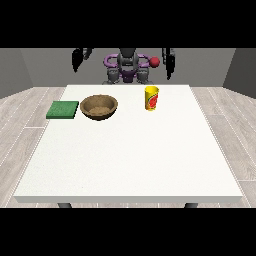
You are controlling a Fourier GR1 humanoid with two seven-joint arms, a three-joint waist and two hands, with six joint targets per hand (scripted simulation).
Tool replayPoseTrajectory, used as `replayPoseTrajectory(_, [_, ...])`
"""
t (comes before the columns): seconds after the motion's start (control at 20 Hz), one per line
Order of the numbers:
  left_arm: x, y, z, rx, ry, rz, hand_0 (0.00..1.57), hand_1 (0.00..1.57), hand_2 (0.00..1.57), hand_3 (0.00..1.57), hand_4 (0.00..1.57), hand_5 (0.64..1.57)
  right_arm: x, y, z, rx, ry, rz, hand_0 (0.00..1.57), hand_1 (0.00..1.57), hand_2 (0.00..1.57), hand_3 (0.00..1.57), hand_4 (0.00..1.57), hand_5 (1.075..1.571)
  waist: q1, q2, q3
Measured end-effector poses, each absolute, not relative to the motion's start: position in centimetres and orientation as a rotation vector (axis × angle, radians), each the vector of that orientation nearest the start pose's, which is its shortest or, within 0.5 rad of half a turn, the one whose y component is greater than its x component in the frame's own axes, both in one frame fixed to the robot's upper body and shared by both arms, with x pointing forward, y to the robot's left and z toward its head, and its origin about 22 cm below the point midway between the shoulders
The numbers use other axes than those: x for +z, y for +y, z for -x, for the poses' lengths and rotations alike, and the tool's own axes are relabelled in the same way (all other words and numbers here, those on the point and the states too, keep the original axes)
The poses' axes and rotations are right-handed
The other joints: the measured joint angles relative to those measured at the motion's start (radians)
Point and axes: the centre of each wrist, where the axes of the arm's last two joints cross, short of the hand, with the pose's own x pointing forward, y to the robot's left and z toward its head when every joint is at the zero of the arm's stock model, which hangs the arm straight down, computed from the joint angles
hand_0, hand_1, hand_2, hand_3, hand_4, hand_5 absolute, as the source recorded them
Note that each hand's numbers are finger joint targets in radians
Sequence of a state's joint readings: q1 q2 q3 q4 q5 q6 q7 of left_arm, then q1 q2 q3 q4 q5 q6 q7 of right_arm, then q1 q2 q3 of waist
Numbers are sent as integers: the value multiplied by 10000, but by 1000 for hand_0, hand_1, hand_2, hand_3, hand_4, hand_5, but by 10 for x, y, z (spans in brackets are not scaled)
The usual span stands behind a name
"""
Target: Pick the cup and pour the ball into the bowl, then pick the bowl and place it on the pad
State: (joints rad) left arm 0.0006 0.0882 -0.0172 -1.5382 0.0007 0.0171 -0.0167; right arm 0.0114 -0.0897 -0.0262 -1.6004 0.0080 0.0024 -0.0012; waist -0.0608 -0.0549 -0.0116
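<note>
Cup [151,98] upright beside bowl [99,107], pad [63,109] at table [125,165] edge

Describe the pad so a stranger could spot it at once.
Start at the white table and go to its far edge, at the view's left. The pad lies flat there beside the brown bowl. It alone is green, square and flat.

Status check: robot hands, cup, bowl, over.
Both robot hands raised behind table, holding nothing. Cup upright, untouched. Bowl beside pad. Nothing between them.
</note>
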Motion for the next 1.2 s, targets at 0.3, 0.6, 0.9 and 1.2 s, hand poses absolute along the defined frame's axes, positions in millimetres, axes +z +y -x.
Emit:
replayPoseTrajectory(0.3, [18,249,-246,-843,-15745,-815,0,0,0,0,0,1557,31,-263,-241,871,-16026,1176,0,0,0,0,0,1569,-8,-1739,63])
replayPoseTrajectory(0.6, [61,260,-255,265,-16248,-20,0,0,0,0,0,1548,42,-315,-232,442,-15824,483,0,0,0,0,0,1571,294,-1509,108])
replayPoseTrajectory(0.9, [67,290,-258,537,-17258,-74,0,0,0,0,0,1541,52,-327,-231,264,-16640,113,0,0,0,0,0,1570,256,-437,114])
replayPoseTrajectory(1.2, [54,289,-273,543,-18394,-159,0,0,0,0,0,1527,47,-327,-245,357,-17560,-166,0,0,0,0,0,1570,199,850,114])
